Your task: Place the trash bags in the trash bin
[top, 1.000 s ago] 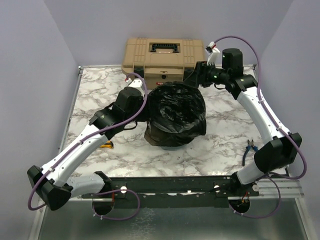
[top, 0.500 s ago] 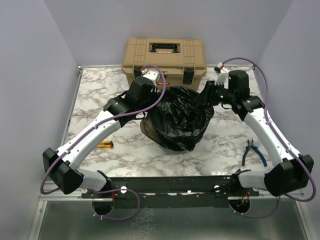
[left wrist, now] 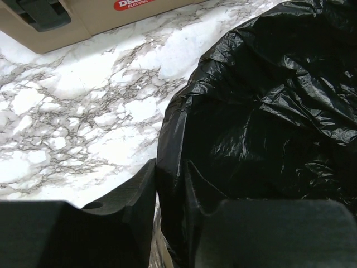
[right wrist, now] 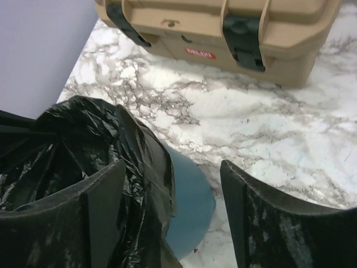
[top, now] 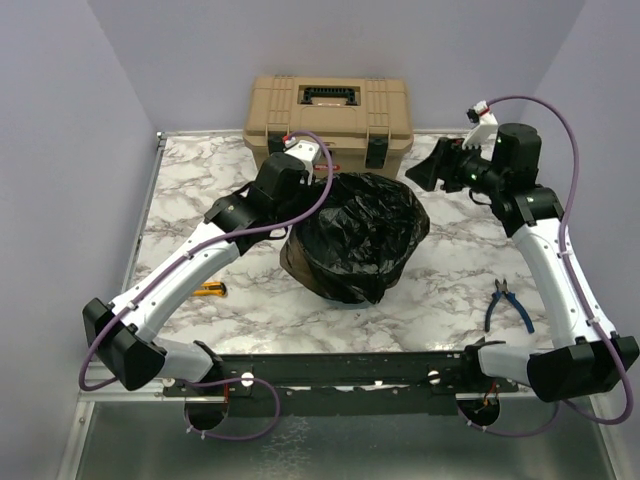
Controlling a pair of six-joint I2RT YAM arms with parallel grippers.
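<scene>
The black trash bag [top: 355, 235] is draped over the teal trash bin, which it hides in the top view. In the right wrist view a patch of the bin's teal side [right wrist: 189, 201] shows under the bag [right wrist: 95, 145]. My left gripper [top: 302, 203] is shut on the bag's back-left edge; the left wrist view shows the film [left wrist: 262, 111] pinched between my fingers [left wrist: 134, 195]. My right gripper [top: 425, 172] is open and empty, up and to the right of the bag, and its jaws [right wrist: 172, 167] stand wide apart with nothing between them.
A tan toolbox [top: 328, 120] stands at the back, just behind the bin. Blue-handled pliers [top: 510, 305] lie at the right front. A yellow utility knife [top: 208, 291] lies at the left front under my left arm.
My left gripper shifted a little at the bag's back-left edge and closed on it. My right gripper came off the bag's right side and drew back to the right.
</scene>
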